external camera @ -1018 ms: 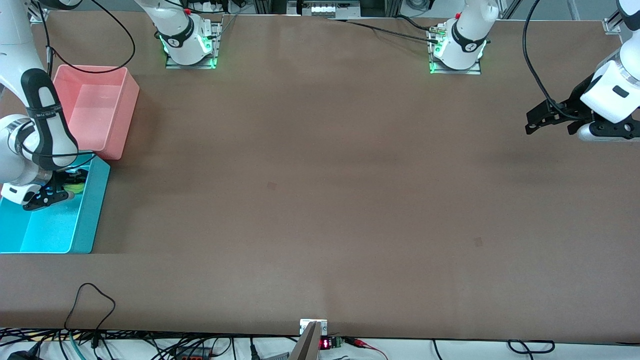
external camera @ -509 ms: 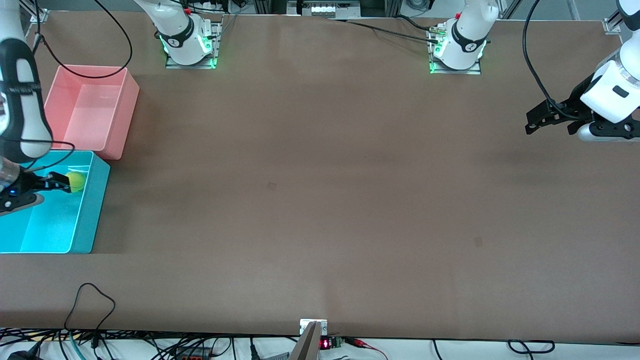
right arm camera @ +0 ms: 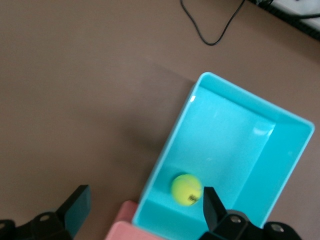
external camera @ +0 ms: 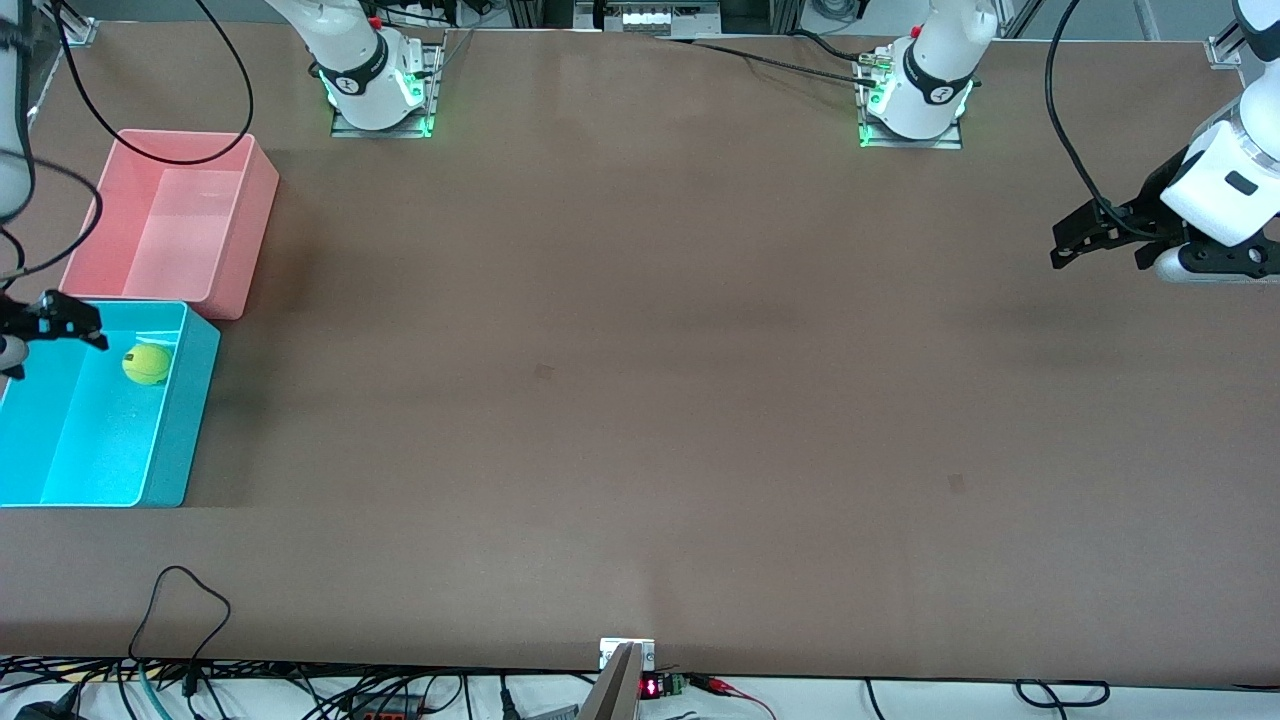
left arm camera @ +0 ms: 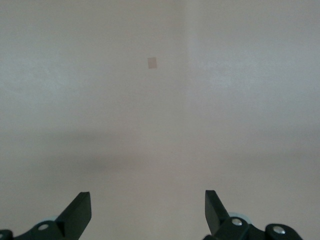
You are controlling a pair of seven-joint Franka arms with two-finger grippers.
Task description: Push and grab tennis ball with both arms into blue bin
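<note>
- The bright cyan-blue rectangular open-top plastic bin (external camera: 185, 410) sits on the brown worktop (external camera: 640, 400) at the right arm's end, nearer to the front camera than the other tub.
- The small fuzzy yellow-green tennis ball (external camera: 146, 364) with dark lettering lies inside the blue bin, on its floor, in the corner farthest from the front camera and close to the wall that faces the middle of the worktop; nothing touches it.
- The right tool (external camera: 50, 318) hangs in the air over the blue bin's edge nearest the pink tub, its black fingers spread wide with nothing between them.
- The pink rectangular open-top plastic tub (external camera: 255, 200) stands just beside the blue bin, farther from the front camera.
- The left tool (external camera: 1070, 243) waits in the air over bare worktop at the left arm's end, fingers wide apart and holding nothing.
</note>
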